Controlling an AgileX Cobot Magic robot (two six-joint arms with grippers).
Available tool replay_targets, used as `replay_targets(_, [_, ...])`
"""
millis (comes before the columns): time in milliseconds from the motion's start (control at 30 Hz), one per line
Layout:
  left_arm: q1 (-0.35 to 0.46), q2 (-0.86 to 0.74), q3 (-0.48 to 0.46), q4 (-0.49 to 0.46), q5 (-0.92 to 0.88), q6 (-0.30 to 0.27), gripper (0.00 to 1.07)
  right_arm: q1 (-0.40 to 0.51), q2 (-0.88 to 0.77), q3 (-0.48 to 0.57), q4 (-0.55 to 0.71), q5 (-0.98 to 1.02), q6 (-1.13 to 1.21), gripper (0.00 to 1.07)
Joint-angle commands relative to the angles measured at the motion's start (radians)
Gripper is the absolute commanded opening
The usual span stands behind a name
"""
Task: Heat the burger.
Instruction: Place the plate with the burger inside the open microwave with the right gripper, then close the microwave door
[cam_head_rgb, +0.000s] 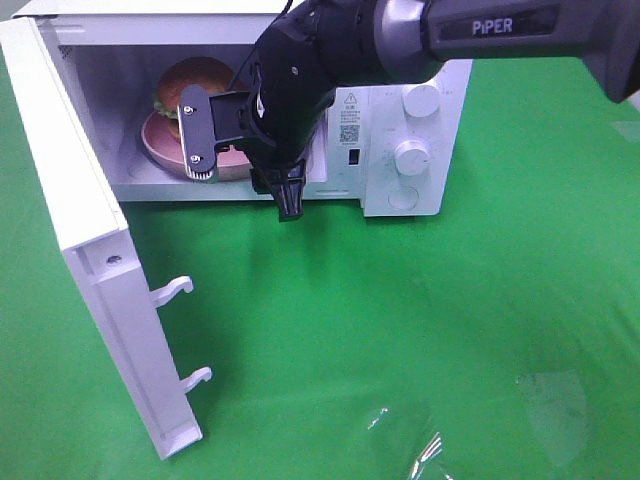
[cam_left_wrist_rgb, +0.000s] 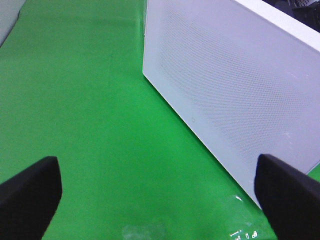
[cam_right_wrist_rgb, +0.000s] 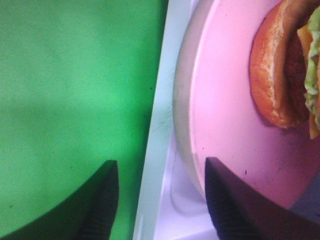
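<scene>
The burger (cam_head_rgb: 195, 78) sits on a round pink plate (cam_head_rgb: 152, 140) inside the open white microwave (cam_head_rgb: 400, 60). My right gripper (cam_head_rgb: 243, 165) hangs at the oven's mouth. In the right wrist view the right gripper (cam_right_wrist_rgb: 161, 167) is open. One finger is over the green cloth and the other over the pink plate (cam_right_wrist_rgb: 225, 115), with the plate's front rim and the oven's front sill (cam_right_wrist_rgb: 157, 125) in the gap. The burger (cam_right_wrist_rgb: 280, 75) lies further in on the plate. My left gripper (cam_left_wrist_rgb: 156, 165) is open and empty beside the door's outer face (cam_left_wrist_rgb: 235, 90). It is out of the high view.
The microwave door (cam_head_rgb: 90, 250) swings out to the left, with two latch hooks (cam_head_rgb: 175, 290) on its inner edge. Two knobs (cam_head_rgb: 412, 155) and a button are on the right panel. Green cloth (cam_head_rgb: 400, 320) covers the table. A clear plastic scrap (cam_head_rgb: 545, 400) lies at front right.
</scene>
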Motion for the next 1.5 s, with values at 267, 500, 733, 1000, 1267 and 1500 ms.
replay_targets(267, [0.001,-0.016,0.003,0.001,-0.006,-0.001,0.96,0.001,-0.102,0.157,0.000,-0.040,0.011,0.54])
replay_targets(500, [0.001,-0.016,0.003,0.001,-0.006,-0.001,0.96,0.001,-0.168,0.250,-0.001,-0.060,0.012,0.54])
replay_targets(733, [0.001,-0.016,0.003,0.001,-0.006,-0.001,0.96,0.000,-0.245,0.360,-0.001,-0.086,0.021,0.54])
replay_targets(1000, [0.001,-0.016,0.003,0.001,-0.006,-0.001,0.96,-0.001,-0.341,0.500,-0.001,-0.143,0.044,0.54])
replay_targets(1267, [0.001,-0.016,0.003,0.001,-0.006,-0.001,0.96,-0.001,-0.463,0.649,0.006,-0.214,0.196,0.55])
replay_targets(1500, [0.001,-0.016,0.003,0.001,-0.006,-0.001,0.96,-0.001,-0.546,0.743,0.005,-0.244,0.348,0.66])
